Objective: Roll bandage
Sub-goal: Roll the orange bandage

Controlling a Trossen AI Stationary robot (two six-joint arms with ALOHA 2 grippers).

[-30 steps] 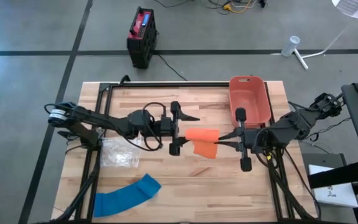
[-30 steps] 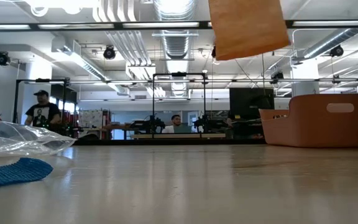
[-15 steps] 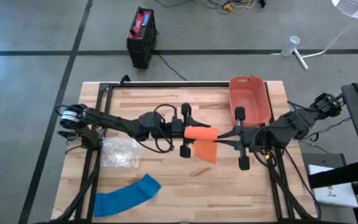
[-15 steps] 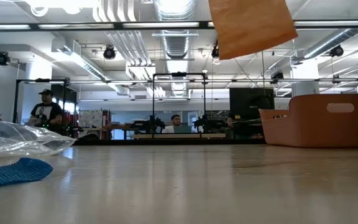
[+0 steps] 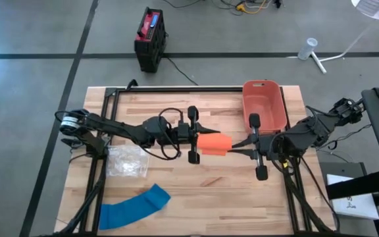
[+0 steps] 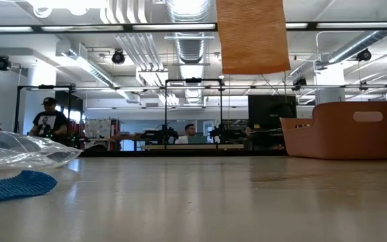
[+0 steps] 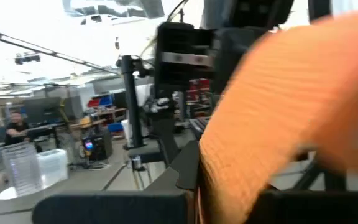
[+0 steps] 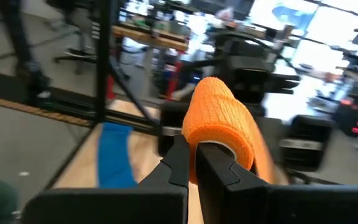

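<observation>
above mid-table, orange bandage (image 5: 214, 144) pinched between closed left gripper (image 5: 199, 141) and right gripper (image 5: 234, 144) — hanging tail (low view only)

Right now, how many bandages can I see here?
2. An orange bandage is held in the air between the two claws at the table's middle; a blue bandage lies flat near the table's front left corner. None seems hidden.

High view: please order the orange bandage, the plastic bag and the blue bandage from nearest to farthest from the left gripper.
1. orange bandage: clamped in the left gripper, mid-table.
2. plastic bag: on the table's left side.
3. blue bandage: near the front-left corner.
</observation>
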